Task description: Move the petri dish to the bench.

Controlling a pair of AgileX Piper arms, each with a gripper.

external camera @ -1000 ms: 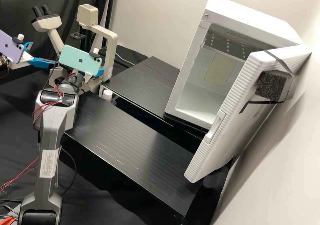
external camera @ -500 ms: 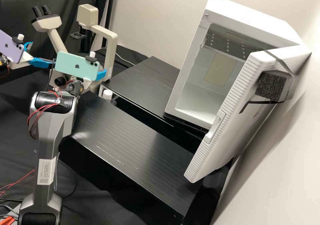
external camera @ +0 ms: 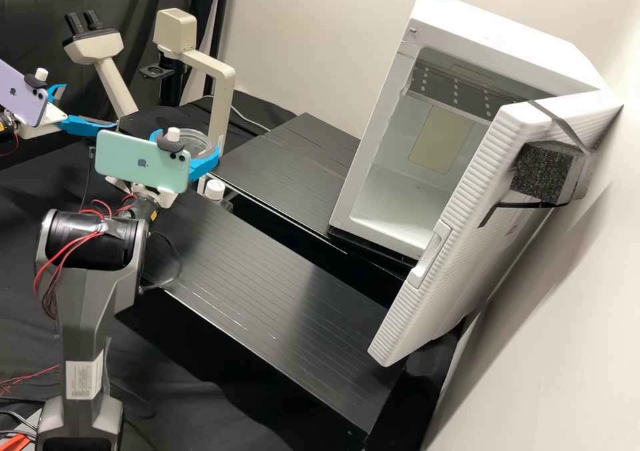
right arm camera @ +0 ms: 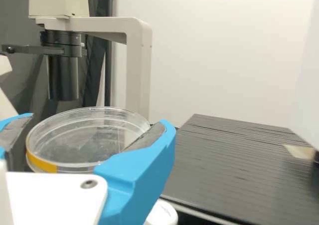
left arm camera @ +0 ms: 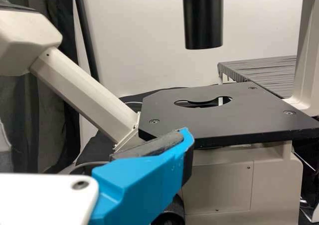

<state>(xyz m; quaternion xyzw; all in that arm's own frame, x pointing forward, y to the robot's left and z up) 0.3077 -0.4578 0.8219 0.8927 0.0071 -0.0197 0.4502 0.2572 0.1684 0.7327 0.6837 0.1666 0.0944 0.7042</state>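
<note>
Over on my left, the left tool (external camera: 90, 109) sits off to one side with its fingers apart, so far as I can judge from here, and I see nothing in its grip. Just ahead of it is the microscope (external camera: 221, 97), its flat black stage (left arm camera: 239, 120) beyond the fingers. Next along comes the right tool (right arm camera: 94, 122), and that's the one doing the work: its blue fingers are opened only about as wide as the clear petri dish (right arm camera: 87, 140) and grip it from both sides, the dish looking roughly level, up in the air. So I'd say this is the carrying step, with the setting down not yet done. Below the right tool stands a white-capped bottle (external camera: 215, 189), one to keep clear of. To the tool's right lie the nearer bench (external camera: 267, 291) and the farther bench (external camera: 293, 164), and I can't say which is meant. Either way the next move wants a steady swing across, the dish kept flat, then a gentle lowering before the fingers part. Farthest right of the tool is the white cabinet (external camera: 427, 24), its door (external camera: 467, 211) ajar.
</note>
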